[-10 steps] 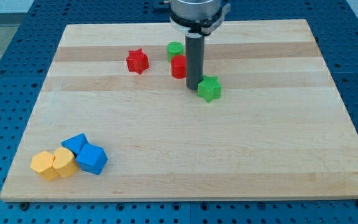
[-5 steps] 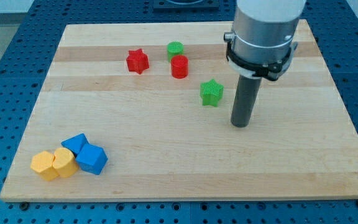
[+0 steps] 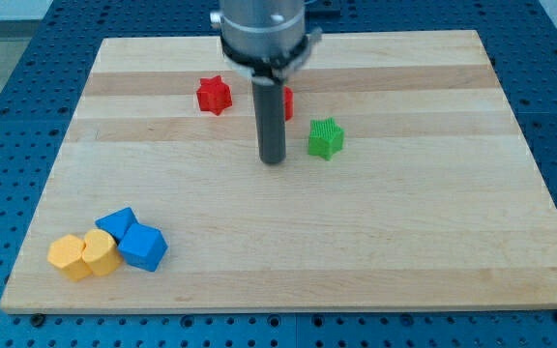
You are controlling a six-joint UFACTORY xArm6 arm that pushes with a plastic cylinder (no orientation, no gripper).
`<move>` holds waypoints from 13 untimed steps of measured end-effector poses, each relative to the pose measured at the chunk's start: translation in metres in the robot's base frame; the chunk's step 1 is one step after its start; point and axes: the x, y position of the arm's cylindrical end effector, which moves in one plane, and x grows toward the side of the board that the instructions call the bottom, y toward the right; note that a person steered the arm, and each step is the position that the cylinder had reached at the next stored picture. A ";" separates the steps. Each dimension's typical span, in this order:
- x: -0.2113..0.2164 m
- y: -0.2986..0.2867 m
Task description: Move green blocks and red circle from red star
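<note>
No pincer here, only rod, so no open-or-shut to tell. My tip [image 3: 273,160] sits on board [image 3: 433,251], green star [image 3: 325,138] just right of it, apart. Red circle [image 3: 285,101] peeks out behind rod. Red star [image 3: 214,95] up-left. Other green block hidden. Tip looks placed to push blocks further from star.

No readable text, labels or numbers anywhere

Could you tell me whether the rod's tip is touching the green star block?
Apart: the camera view shows bare wood between my tip and the green star.
</note>
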 end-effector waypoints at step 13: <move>-0.110 0.002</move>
